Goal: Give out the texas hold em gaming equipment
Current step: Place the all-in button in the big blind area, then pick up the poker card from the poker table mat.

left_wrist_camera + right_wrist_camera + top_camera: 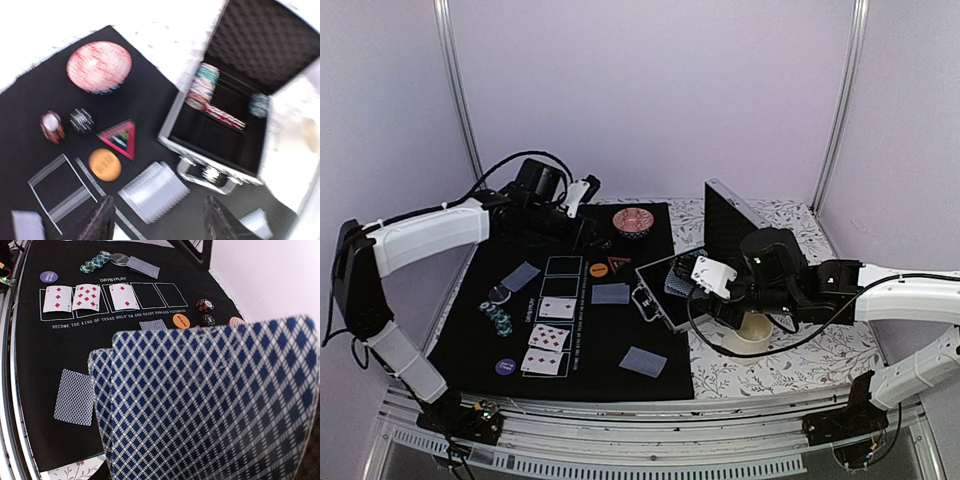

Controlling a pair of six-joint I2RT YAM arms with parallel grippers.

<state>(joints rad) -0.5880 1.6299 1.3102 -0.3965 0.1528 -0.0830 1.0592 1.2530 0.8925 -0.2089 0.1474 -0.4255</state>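
Playing cards (210,405) — fanned — hide the right gripper's (698,284) jaws, so their grip cannot be told; left gripper's (157,220) jaws stand apart.

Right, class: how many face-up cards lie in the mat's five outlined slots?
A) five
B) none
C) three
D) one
C: three face-up cards sit side by side on the mat; its other two slots are bare.

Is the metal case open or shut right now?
Open. The case has its lid raised, foam lining showing, and chip stacks sit exposed inside.
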